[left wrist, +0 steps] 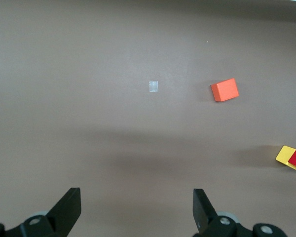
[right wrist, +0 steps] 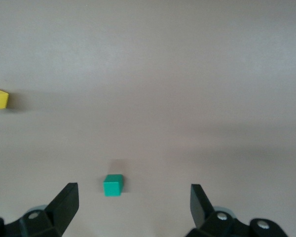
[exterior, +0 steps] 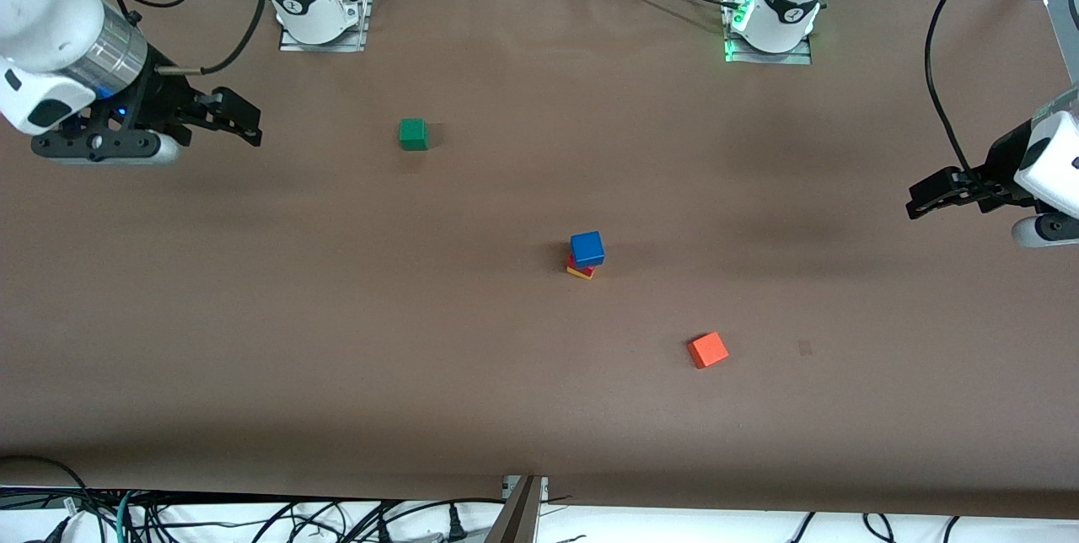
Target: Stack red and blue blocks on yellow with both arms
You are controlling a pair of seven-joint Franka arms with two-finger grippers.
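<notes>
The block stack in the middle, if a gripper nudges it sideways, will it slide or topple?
Likely topple: the blue block sits slightly offset on the red block. Two cubes on the yellow block make a tall, narrow column. The matte brown table probably grips the base.

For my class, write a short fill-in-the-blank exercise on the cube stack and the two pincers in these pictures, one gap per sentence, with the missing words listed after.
1. The small matte blue cube sits on top of the ____ cube.
2. At the bottom of the stack lies the small matte ____ cube.
3. The left pincer and the right pincer both hang over the brown table with their fingers ____.
4. The loose cube nearer the front camera than the stack is ____.

Missing words: red; yellow; open; orange
</notes>
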